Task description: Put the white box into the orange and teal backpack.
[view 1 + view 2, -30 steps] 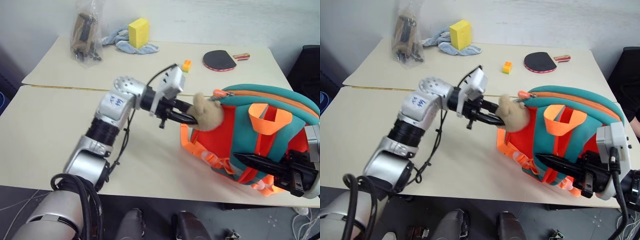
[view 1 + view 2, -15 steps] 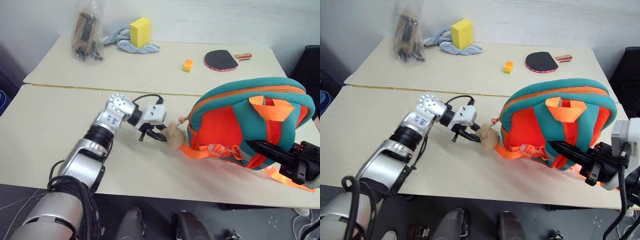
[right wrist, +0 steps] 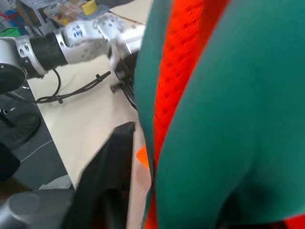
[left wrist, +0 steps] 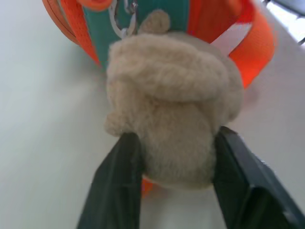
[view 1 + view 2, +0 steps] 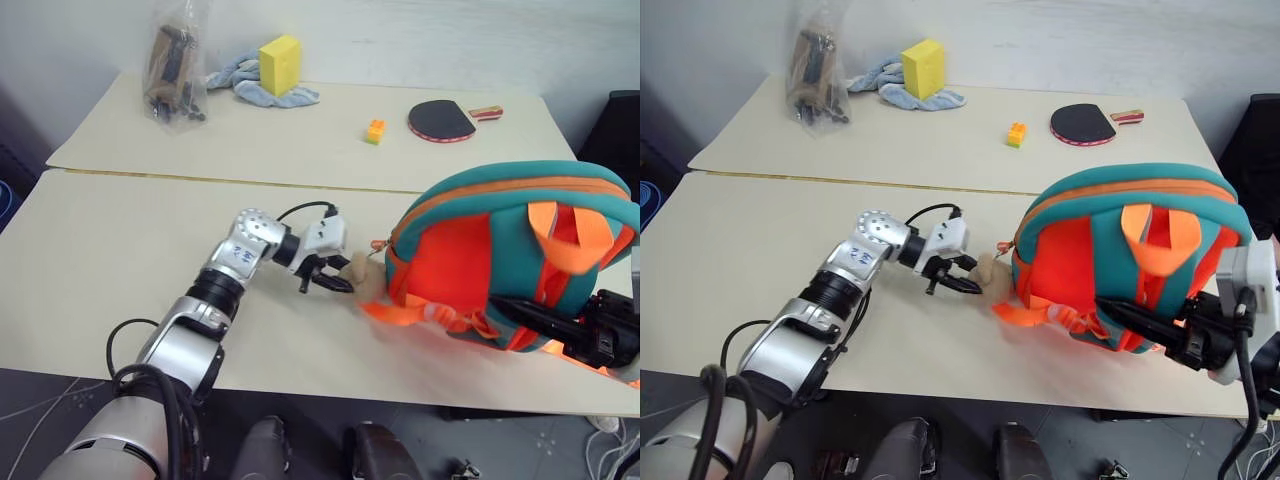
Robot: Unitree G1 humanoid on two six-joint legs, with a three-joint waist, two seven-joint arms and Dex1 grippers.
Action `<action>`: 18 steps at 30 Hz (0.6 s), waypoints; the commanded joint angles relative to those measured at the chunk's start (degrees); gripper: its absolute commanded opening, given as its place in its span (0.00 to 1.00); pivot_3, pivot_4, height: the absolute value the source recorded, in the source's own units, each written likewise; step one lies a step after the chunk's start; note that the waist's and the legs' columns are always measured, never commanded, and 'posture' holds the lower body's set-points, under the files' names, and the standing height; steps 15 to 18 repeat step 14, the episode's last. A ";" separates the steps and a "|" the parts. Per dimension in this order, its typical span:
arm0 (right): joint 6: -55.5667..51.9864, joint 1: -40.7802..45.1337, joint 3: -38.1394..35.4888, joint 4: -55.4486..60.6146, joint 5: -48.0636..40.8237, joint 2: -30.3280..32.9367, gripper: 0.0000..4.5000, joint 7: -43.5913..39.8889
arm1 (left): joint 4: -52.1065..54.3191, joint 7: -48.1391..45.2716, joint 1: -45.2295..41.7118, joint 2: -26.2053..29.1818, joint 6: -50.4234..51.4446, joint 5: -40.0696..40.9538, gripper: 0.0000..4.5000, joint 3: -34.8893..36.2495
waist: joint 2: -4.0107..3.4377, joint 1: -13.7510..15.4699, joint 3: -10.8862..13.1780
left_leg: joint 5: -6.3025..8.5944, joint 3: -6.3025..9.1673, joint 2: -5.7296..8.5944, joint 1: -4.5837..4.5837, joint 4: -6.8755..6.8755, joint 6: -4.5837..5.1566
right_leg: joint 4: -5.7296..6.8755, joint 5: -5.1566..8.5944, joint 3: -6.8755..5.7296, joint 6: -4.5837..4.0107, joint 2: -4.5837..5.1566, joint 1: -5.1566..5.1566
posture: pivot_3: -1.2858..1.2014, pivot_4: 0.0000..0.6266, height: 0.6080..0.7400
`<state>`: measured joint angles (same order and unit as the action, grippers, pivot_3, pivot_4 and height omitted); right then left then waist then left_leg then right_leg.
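Observation:
The orange and teal backpack (image 5: 500,215) stands on the right side of the near table, its orange straps facing me. Its tan teddy-bear plush (image 4: 171,105) hangs from the zipper end and rests low by the tabletop. My left gripper (image 5: 335,283) reaches in from the left, and its two black fingers (image 4: 126,162) lie against both sides of the plush. My right gripper (image 5: 1122,312) lies against the backpack's lower front, near the table's front edge, with fabric pressed up against it. The white box is out of view.
On the far table lie a yellow sponge block (image 5: 279,65) on a blue cloth (image 5: 240,80), a clear bag of items (image 5: 172,70), a small orange and yellow brick (image 5: 375,131) and a red and black paddle (image 5: 438,120). A seam (image 5: 200,178) joins the tables.
The backpack has turned from a tilted pose to a more upright one on the table. My left gripper has sunk with the plush to just above the tabletop. My right gripper has stayed at the backpack's lower front.

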<state>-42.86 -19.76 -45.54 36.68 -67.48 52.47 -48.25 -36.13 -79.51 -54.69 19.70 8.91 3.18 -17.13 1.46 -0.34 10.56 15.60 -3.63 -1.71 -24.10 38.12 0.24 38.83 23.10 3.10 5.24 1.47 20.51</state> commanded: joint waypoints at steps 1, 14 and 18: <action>-0.35 -3.19 -7.66 -2.62 2.64 1.87 0.66 -4.57 | 7.66 -4.76 2.31 6.01 4.95 3.62 0.70 2.85 | -0.02 -0.11 -0.01 | -0.01 0.00 0.00 0.02 0.00 -0.01 | -0.02 0.00 0.00 -0.01 0.00 0.01 | 0.52 0.24 1.00; -1.57 -10.53 -30.04 -41.75 18.09 15.41 0.99 -28.60 | 14.30 -8.66 1.60 25.51 24.05 22.04 1.00 18.56 | 0.04 0.19 0.01 | 0.13 0.02 0.06 0.15 -0.12 0.24 | -0.39 0.03 -0.04 -0.05 0.08 -0.18 | 0.52 0.24 1.00; -1.57 -10.53 -30.04 -41.75 18.09 15.41 0.99 -28.60 | 14.30 -8.66 1.60 25.51 24.05 22.04 1.00 18.56 | 0.04 0.19 0.01 | 0.13 0.02 0.06 0.15 -0.12 0.24 | -0.39 0.03 -0.04 -0.05 0.08 -0.18 | 0.52 0.24 1.00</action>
